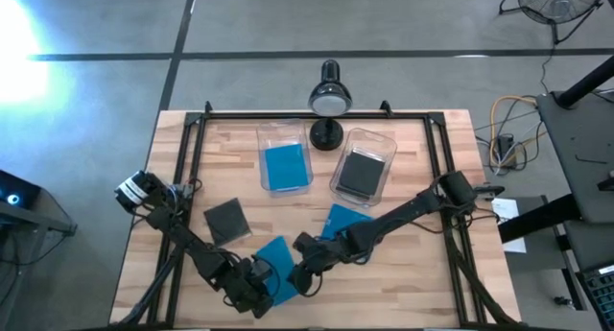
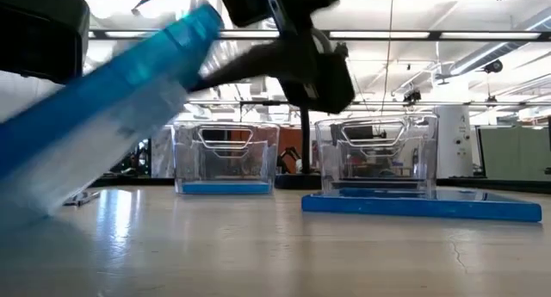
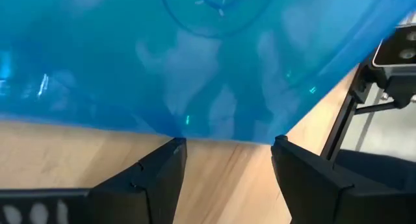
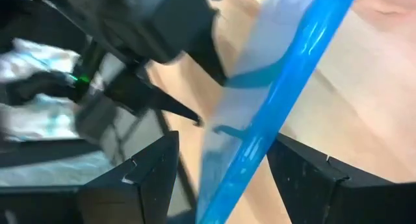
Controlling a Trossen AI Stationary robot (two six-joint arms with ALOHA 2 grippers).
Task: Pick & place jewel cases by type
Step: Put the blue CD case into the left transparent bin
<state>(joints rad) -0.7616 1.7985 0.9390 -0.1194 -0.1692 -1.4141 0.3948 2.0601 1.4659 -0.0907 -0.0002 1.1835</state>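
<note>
A bright blue jewel case (image 1: 278,264) stands tilted near the table's near edge, between my two grippers; in the low view the case (image 2: 120,108) slants up toward the right. My left gripper (image 1: 257,291) is open at its near-left side. My right gripper (image 1: 305,273) is open at its right side, one finger to each side of the raised edge (image 4: 286,74). A second blue case (image 1: 343,219) and a dark case (image 1: 227,221) lie flat on the table. One blue case lies in the left bin (image 1: 285,163) and one dark case in the right bin (image 1: 362,173). My left gripper (image 3: 224,146) is open, and both fingertips (image 3: 174,146) meet the blue case's edge (image 3: 221,138) from the near-left, pointing steeply down. The case slants up and away over them. My right gripper (image 4: 224,152) straddles the case's raised edge with a wide gap; whether a finger touches it I cannot tell.
Two clear bins stand side by side toward the far edge, with a black desk lamp (image 1: 328,101) behind them. A black frame (image 1: 187,144) runs along the table's left, far and right sides. Bare wood shows at the near right (image 1: 413,283).
</note>
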